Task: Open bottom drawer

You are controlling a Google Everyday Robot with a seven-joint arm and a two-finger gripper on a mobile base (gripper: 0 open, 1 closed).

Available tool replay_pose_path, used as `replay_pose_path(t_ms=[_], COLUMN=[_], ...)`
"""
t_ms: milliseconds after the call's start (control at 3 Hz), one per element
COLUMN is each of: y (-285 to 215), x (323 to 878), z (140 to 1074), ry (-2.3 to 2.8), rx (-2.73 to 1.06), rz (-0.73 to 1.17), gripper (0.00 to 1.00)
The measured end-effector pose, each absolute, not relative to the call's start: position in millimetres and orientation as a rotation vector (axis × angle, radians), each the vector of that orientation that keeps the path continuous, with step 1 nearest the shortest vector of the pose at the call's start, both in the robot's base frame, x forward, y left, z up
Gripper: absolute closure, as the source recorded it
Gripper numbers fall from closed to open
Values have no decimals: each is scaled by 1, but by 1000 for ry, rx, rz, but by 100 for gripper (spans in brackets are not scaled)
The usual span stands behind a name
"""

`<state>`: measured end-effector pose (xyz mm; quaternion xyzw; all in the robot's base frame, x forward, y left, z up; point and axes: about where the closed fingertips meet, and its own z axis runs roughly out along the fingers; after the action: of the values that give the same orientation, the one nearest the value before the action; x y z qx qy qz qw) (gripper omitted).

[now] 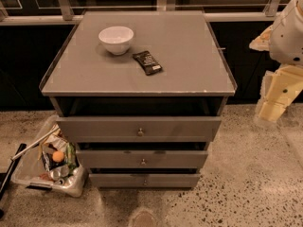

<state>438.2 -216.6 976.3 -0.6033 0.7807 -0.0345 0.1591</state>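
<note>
We see the bottom drawer [118, 180] at the foot of the grey cabinet [189, 56], lowest of three fronts, a small knob [145, 180] at its centre; the middle drawer [109, 159] and top drawer [94, 128] sit above it; on the cabinet top rest a white bowl [116, 39] and, near it, a dark packet [147, 62]; a clear bin [49, 162] of clutter sits on the floor at left; the gripper [274, 100] hangs at far right, well apart from the drawers; it is released.

Bottom drawer [118, 180]: lowest of three, grey flat front, small round knob [145, 180] at centre; gripper [277, 98] well apart, far right
</note>
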Motion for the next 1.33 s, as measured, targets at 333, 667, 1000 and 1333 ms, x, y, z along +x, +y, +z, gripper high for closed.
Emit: replay_pose_path(t_ms=[333, 667, 1000, 1333], y=[-217, -218, -215, -209], x=[438, 433, 421, 411], z=[976, 961, 924, 881], ry=[2232, 2239, 2207, 2113], rx=[-1724, -1708, -1719, -1740], rz=[-99, -114, -79, -2], gripper=[0, 0, 0, 0])
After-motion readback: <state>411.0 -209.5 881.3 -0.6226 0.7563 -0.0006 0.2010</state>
